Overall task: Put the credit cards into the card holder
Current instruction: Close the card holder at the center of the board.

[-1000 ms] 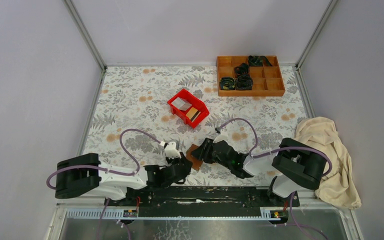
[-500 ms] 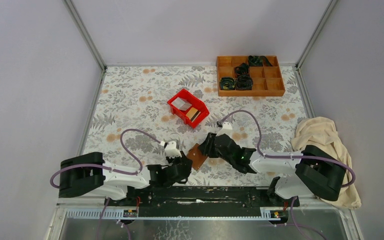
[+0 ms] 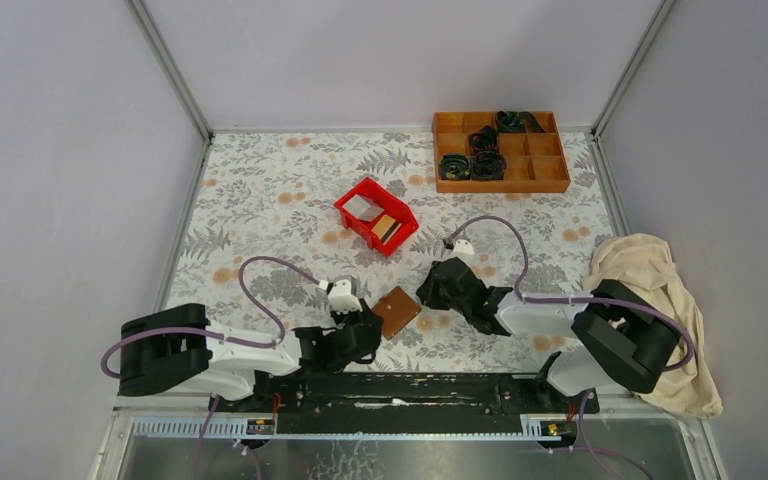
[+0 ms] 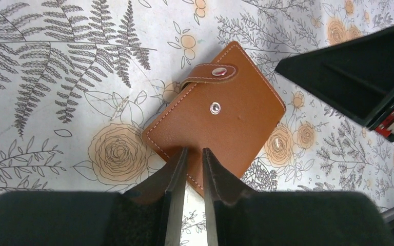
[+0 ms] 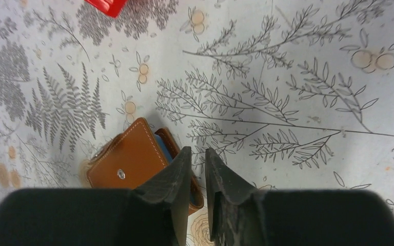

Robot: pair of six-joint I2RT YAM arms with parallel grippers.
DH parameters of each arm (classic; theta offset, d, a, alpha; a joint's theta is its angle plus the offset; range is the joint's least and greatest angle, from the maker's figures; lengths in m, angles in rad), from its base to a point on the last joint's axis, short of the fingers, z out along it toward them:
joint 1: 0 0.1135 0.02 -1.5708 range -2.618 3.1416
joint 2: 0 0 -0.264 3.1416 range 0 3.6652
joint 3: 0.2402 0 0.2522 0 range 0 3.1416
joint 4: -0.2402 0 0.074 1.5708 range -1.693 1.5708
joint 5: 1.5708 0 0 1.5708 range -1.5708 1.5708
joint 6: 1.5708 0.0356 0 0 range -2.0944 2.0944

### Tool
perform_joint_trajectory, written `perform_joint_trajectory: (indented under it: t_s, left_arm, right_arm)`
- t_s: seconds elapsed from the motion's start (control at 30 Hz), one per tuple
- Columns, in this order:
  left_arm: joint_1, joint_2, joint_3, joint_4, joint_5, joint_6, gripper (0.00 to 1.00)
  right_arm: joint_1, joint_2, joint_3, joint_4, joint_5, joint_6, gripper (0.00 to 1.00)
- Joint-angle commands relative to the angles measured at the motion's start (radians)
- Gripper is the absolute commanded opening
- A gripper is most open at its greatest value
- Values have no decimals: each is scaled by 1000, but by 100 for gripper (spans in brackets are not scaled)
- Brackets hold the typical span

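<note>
Grey walls enclose a table spread with a floral tablecloth [image 3: 260, 190]; on it, close to the near edge and between the two arms, the brown card holder [image 3: 397, 311] is laid flat. Compared with a second ago, the right gripper [image 5: 197, 154] has been drawn back from the wallet towards the far right, and its jaws have been narrowed to a slim slit through which cloth and a sliver of the wallet's edge are seen; nothing is held in it. The wallet, half covered by that gripper before, is now mostly exposed from above. The left gripper [image 4: 194, 154] is kept at the wallet's near-left edge, its jaws close together with the tips over the stitched border; whether the leather is actually pinched cannot be told. Both credit cards, the white card [image 3: 364, 207] and the gold-tan card [image 3: 386, 228], are seen in the red bin [image 3: 352, 200], well apart from the wallet, so no card has yet been loaded; a reach for a card is judged likely. The wallet is set cornerwise to the table edges; in the left wrist view its long axis runs from lower left to upper right. The strap [image 4: 210, 73] is folded over one long edge and is not fastened on the stud [image 4: 215, 107]; a sliver of blue lining [image 5: 165, 146] is shown at one short edge.
</note>
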Motion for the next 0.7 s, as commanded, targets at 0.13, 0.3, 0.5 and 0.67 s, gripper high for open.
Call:
perform_joint_trajectory:
  t_s: [0.13,0.3,0.5,0.67]
  left_arm:
    - [46,27,-7,-63,-29,57,25]
    - [89,41,-3,-26,-3,107,26]
    - [170,60,10,35,41,202,27]
    - [255,94,21,162,128,311,27]
  right_arm:
    - [-4,40,-42,108,-98,33,15]
    - [19,24,-71,121,-96,63,13]
    - [77,12,-78,107,-67,95,12]
    - [121,18,-79,104,-32,131,11]
